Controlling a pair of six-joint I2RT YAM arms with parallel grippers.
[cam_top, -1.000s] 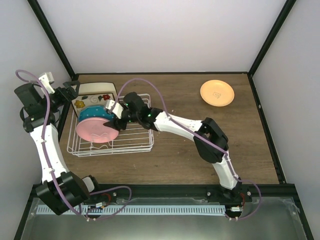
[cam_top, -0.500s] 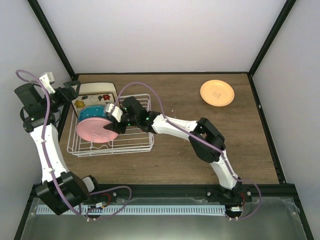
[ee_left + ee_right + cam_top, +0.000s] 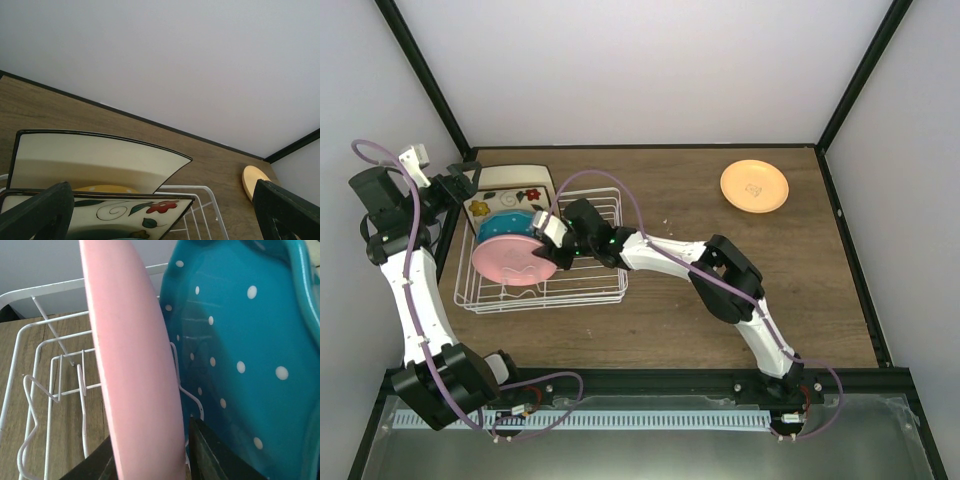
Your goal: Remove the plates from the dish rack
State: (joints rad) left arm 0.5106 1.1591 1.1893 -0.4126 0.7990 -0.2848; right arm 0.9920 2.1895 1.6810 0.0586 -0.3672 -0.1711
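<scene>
The white wire dish rack [image 3: 545, 300] stands at the table's left. In it stand a pink plate [image 3: 510, 260], a teal dotted plate [image 3: 505, 227], a square flowered cream plate [image 3: 505, 203] and a plain square cream plate [image 3: 515, 177]. A dotted yellow plate [image 3: 100, 189] peeks out between the square ones. My right gripper [image 3: 548, 252] is closing, with a finger on each side of the pink plate's [image 3: 135, 375] rim, in front of the teal plate [image 3: 240, 340]. My left gripper [image 3: 460, 180] is open and empty above the rack's far left corner. A pale-orange plate [image 3: 754, 186] lies flat at the far right.
The black frame posts and white walls close the table on three sides. The rack's upright prongs [image 3: 50, 385] stand in front of the pink plate. Bare wood lies between the rack and the pale-orange plate [image 3: 252, 180].
My right gripper has moved down and now straddles the pink plate's rim. The left arm and the plates have not moved.
</scene>
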